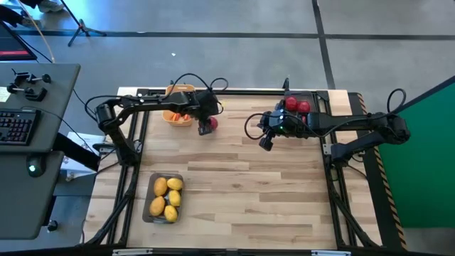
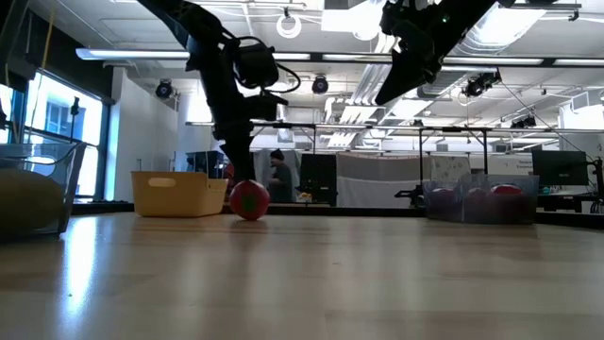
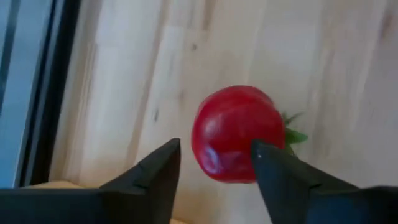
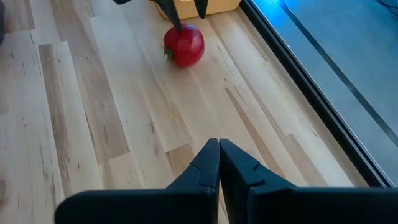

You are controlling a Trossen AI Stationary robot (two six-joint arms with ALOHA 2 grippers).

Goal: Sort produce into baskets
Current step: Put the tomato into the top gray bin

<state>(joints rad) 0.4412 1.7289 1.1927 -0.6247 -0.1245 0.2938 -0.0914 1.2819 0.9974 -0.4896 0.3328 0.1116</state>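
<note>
Beside the yellow basket [image 1: 179,114], left hand [image 3: 214,163] released over red fruit [image 3: 236,134], right hand [image 4: 219,163] clenched.

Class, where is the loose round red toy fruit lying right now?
The round red toy fruit lies on the wooden table, beside the yellow-orange plastic basket, under the left end effector.

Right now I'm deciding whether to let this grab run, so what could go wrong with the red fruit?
1. The left hand is open and off-center: one finger overlaps the red fruit, the other stands beside it. Closing could nudge it away.
2. The fruit is round on bare table, so it may roll.
3. The yellow basket sits close by, and the hand might bump it.
</note>
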